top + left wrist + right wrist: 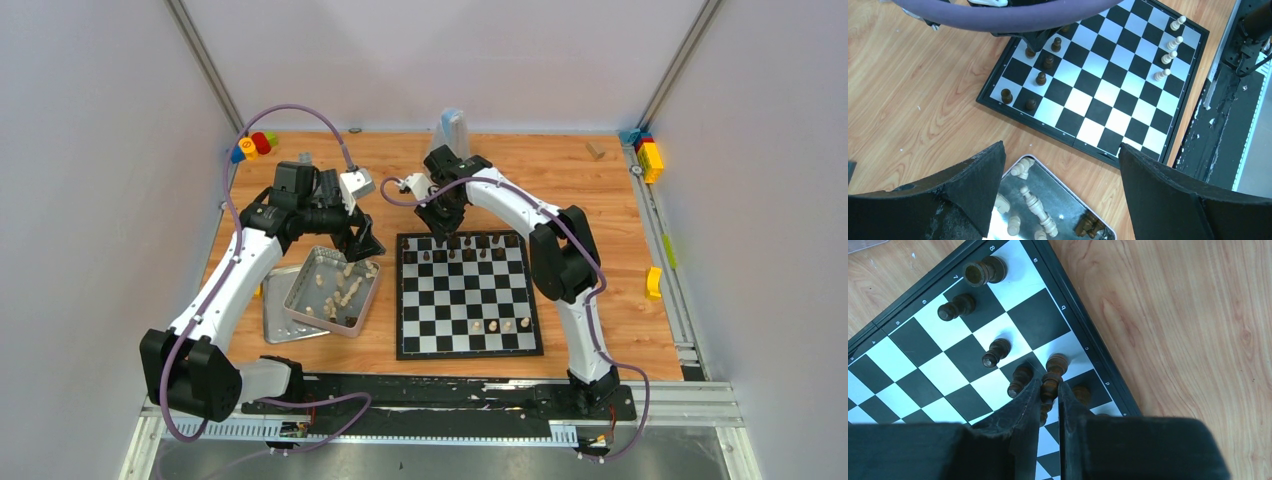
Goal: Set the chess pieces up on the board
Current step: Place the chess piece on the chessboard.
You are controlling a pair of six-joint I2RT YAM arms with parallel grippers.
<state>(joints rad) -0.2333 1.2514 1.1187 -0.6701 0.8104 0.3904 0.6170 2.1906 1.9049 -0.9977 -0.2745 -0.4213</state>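
Observation:
The board point(468, 300) lies right of centre. Dark chess pieces point(470, 250) fill part of its far two rows, and four cream pieces point(492, 326) stand near its front. My right gripper point(1049, 390) is shut on a dark brown piece point(1051, 381) over the board's far rows, among other dark pieces point(996, 352). My left gripper point(1060, 150) hangs open and holds nothing above a silver tin point(1068, 192). In the tin lie cream pieces point(1035, 205) and a dark one point(1087, 225).
The tin point(298, 290) sits left of the board, and its lid point(278, 328) lies beside it. Coloured bricks lie at the back left point(255, 145), back right point(650, 160) and right edge point(654, 282). A translucent container point(452, 128) stands behind the right arm.

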